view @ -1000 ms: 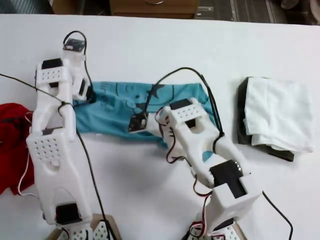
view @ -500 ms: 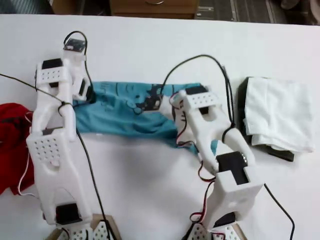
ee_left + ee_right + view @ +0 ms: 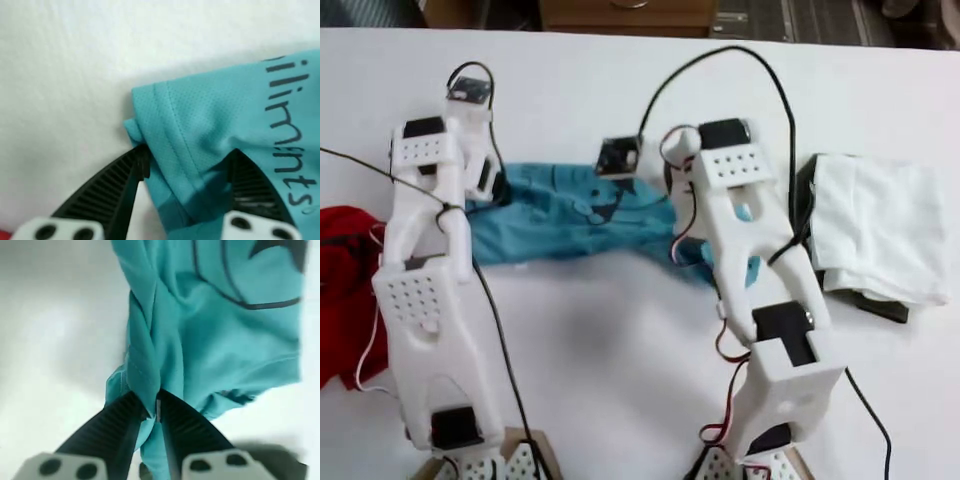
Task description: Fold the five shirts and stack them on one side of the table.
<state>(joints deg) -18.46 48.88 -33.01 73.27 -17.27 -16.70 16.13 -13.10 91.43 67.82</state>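
The teal shirt (image 3: 200,115) looks to me like a fine mesh knit, matt, with stitched hems and flat dark print. My right gripper (image 3: 152,407) has ribbed black plastic fingers (image 3: 115,425). The table (image 3: 620,80) is white and matt. The red shirt (image 3: 345,260) on the left and the white shirt (image 3: 875,225) on the right are soft cloth.

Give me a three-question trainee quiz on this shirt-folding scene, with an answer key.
1. True or false: the right gripper is shut on the teal shirt.
2. Which colour tops the folded stack on the right side of the table? A white, B red, C teal.
3. Fill in: the crumpled shirt at the left edge is ___.
Key: 1 true; 2 A; 3 red.
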